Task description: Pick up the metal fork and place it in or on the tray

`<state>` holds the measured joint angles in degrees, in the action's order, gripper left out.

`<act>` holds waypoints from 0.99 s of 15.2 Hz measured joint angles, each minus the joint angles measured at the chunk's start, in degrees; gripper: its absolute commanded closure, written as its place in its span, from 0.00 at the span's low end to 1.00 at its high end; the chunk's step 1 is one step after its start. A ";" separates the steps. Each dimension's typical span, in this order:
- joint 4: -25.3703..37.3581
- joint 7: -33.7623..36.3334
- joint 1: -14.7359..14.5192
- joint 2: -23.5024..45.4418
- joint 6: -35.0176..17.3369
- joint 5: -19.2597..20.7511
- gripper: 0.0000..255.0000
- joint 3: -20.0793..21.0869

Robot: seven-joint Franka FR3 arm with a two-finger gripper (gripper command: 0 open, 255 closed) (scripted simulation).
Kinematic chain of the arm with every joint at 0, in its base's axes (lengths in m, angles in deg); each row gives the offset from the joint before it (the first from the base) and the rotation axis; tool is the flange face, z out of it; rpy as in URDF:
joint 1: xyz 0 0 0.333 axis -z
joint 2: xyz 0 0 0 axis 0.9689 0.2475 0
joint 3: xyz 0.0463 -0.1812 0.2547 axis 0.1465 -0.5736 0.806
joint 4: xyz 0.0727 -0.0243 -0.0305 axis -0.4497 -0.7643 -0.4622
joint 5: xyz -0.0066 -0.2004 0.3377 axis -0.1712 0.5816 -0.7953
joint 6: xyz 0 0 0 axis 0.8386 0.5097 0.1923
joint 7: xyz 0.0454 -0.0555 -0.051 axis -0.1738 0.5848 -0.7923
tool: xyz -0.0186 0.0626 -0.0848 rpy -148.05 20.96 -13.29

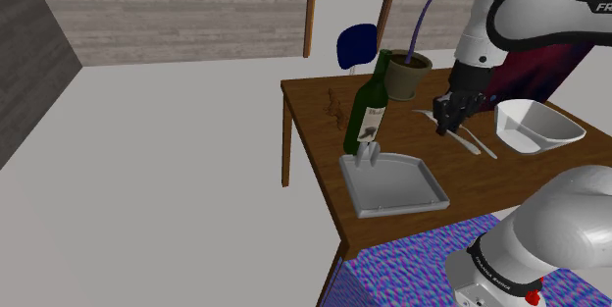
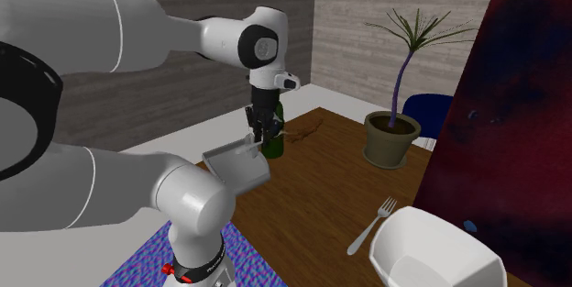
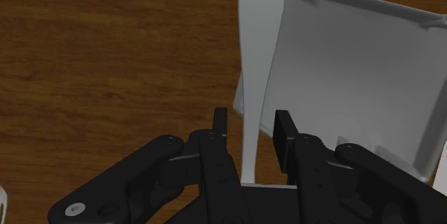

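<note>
**Three cameras, one brown table (image 1: 319,119).**

Your shoulder view sits up high, beside and a bit behind the stand (image 1: 412,266) at the bottom of the frame. It looks down and away over the whole table from far back. Your second exterior view sits high and very close to the arm (image 2: 101,19), which covers the left half of the frame. It looks along the table, past the bowl (image 2: 435,253) at the lower right, to the plant pot (image 2: 392,138). Both show the bottle (image 1: 365,109), bowl, pot and tray (image 1: 392,182). Your wrist view rides on the gripper (image 3: 252,114), looks down from very near, and shares the table's wood and the stand's edge.
</note>
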<state>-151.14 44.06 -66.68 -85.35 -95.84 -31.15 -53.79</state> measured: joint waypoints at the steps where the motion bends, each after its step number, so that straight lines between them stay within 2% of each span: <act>1: -0.22 1.55 -0.87 -0.41 0.15 -1.33 1.00 1.45; 9: 0.53 12.61 -7.21 2.24 -2.63 -11.03 1.00 12.15; 15: -3.30 13.17 -7.91 3.22 -7.47 -12.46 1.00 13.59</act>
<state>-154.44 57.23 -74.59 -82.12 -103.31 -43.61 -40.20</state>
